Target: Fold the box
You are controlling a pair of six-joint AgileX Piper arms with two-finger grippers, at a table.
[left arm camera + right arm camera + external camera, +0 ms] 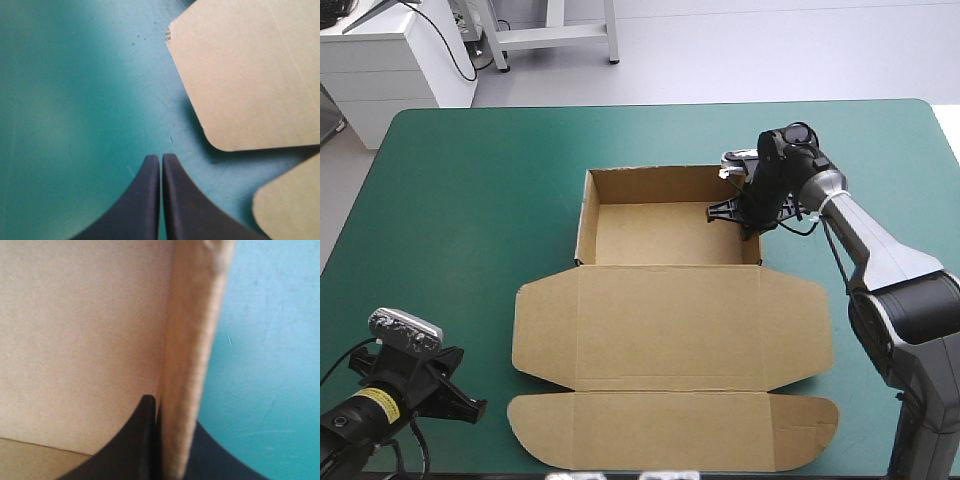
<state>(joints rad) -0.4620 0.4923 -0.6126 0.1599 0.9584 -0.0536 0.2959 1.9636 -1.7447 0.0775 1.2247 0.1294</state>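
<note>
The brown box [670, 235] stands as an open tray with its walls up at mid-table. Its lid [670, 325] and front flap [670, 430] lie flat toward the near edge. My right gripper [745, 212] is at the tray's right wall, near the front corner. In the right wrist view the wall [192, 340] runs between the black fingers [142, 440], shut on it. My left gripper [470, 408] rests low at the near left, shut [161, 157] and holding nothing. The rounded corners of the lid [250, 75] and front flap [295, 205] lie just beside it.
A broad stretch of teal-green cover [450, 220] lies left of the box. The front flap reaches close to the table's near edge. My right arm's grey links [880, 250] run along the table's right side.
</note>
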